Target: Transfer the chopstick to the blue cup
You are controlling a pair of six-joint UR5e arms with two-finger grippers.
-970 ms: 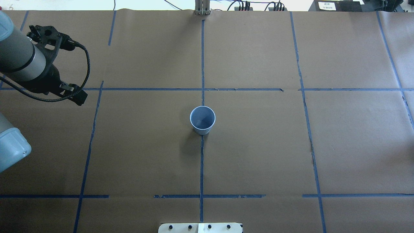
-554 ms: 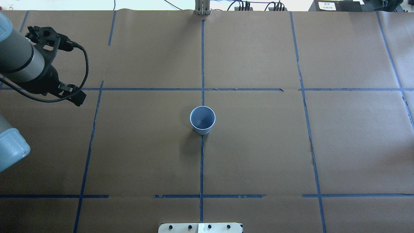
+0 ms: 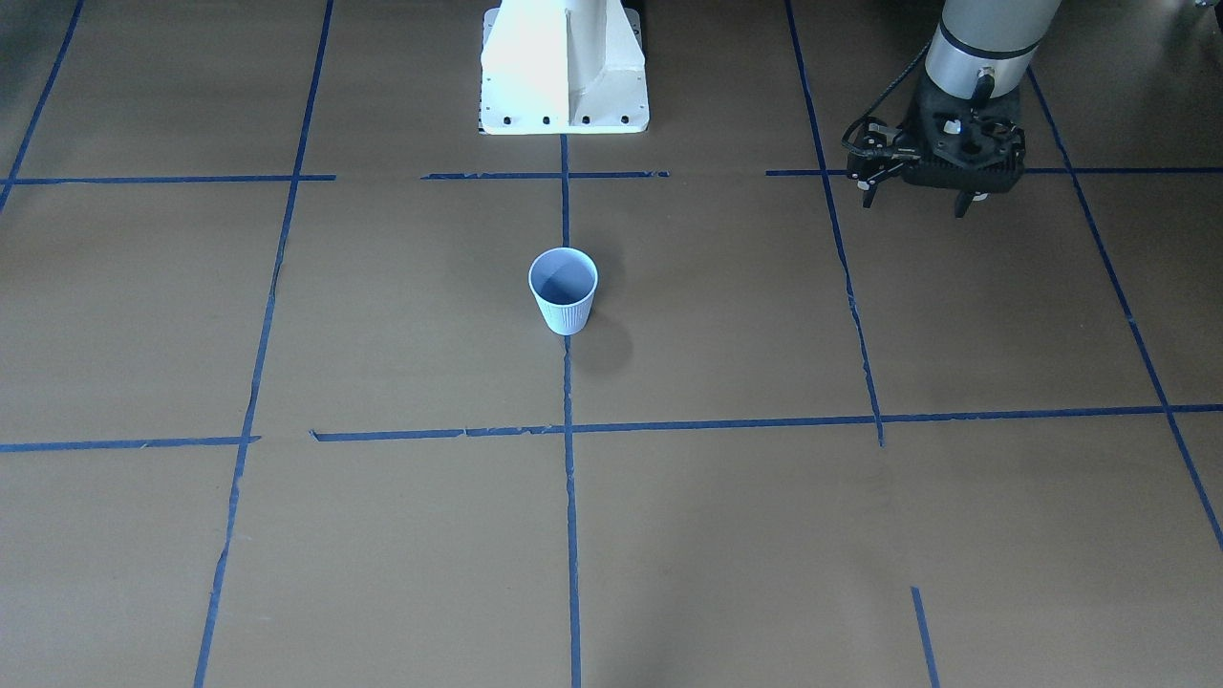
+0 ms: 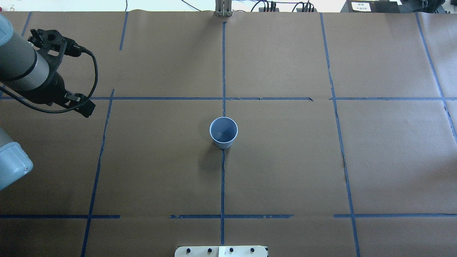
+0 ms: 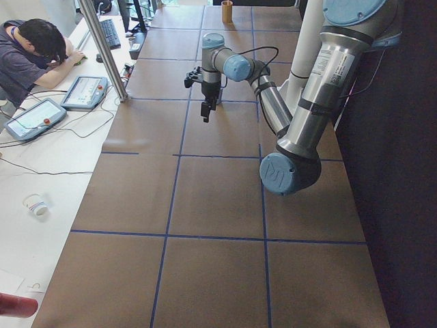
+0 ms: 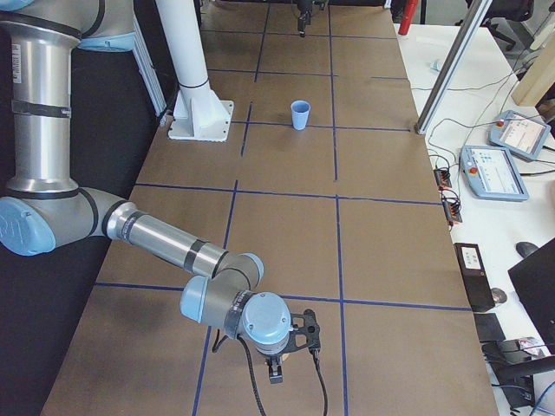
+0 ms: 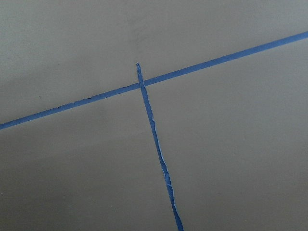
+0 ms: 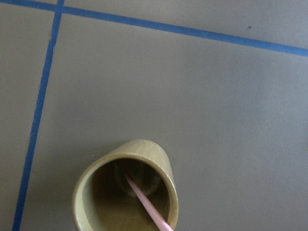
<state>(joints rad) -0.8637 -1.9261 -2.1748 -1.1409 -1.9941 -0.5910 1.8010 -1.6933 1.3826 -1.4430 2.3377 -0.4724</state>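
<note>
The blue cup (image 4: 223, 132) stands upright and empty at the table's middle, on the centre tape line; it also shows in the front view (image 3: 564, 291) and the right view (image 6: 300, 114). A pink chopstick (image 8: 147, 204) leans inside a bamboo cup (image 8: 161, 166), seen from above in the right wrist view; that cup stands at the table's far end in the left view (image 5: 227, 10). My left gripper (image 4: 85, 109) hangs far left of the blue cup, points down and looks open and empty (image 3: 963, 205). My right gripper (image 6: 276, 374) is above the bamboo cup; I cannot tell its state.
Dark blue tape lines grid the brown paper. The white robot base (image 3: 564, 67) is at the near edge. A metal post (image 4: 223, 9) stands at the far edge. An operator (image 5: 31, 55) and tablets (image 5: 82, 92) are at the side bench.
My left arm has stayed in place. The blue cup has not moved.
</note>
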